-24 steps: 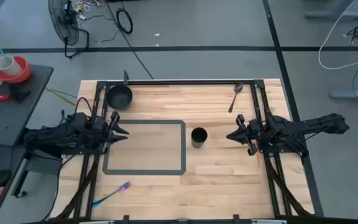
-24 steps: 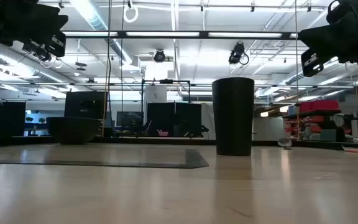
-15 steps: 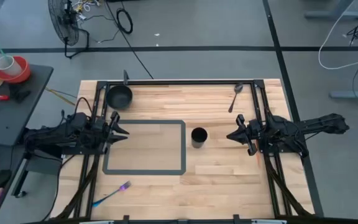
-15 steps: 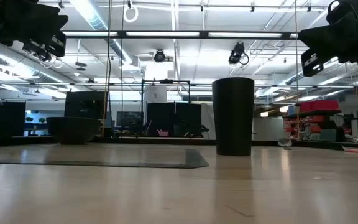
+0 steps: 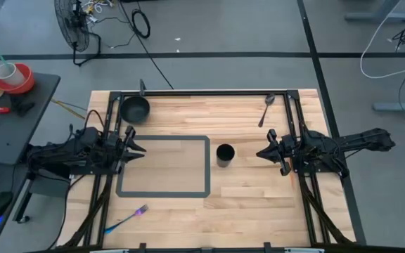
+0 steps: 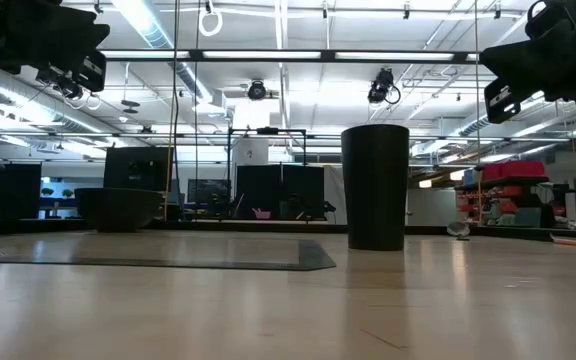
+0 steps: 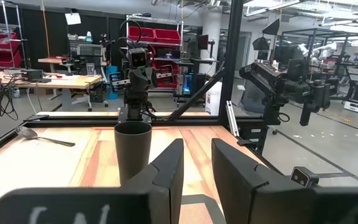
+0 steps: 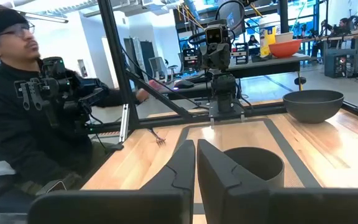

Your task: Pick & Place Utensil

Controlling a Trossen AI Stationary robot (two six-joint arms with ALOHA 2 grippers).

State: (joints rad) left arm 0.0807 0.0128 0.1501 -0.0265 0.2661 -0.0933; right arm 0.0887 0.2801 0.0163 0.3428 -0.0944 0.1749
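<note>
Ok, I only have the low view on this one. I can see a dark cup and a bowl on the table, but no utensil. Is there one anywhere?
Observer: Yes, two. From above, a metal spoon lies by the far right corner of the table.
Operator: And the other one?
Observer: A blue utensil with a purple end lies near the front left edge, outside the taped rectangle.
Operator: Is either hand holding anything?
Observer: No. The left hand and the right hand hang on either side of the cup, and both are empty.
</note>
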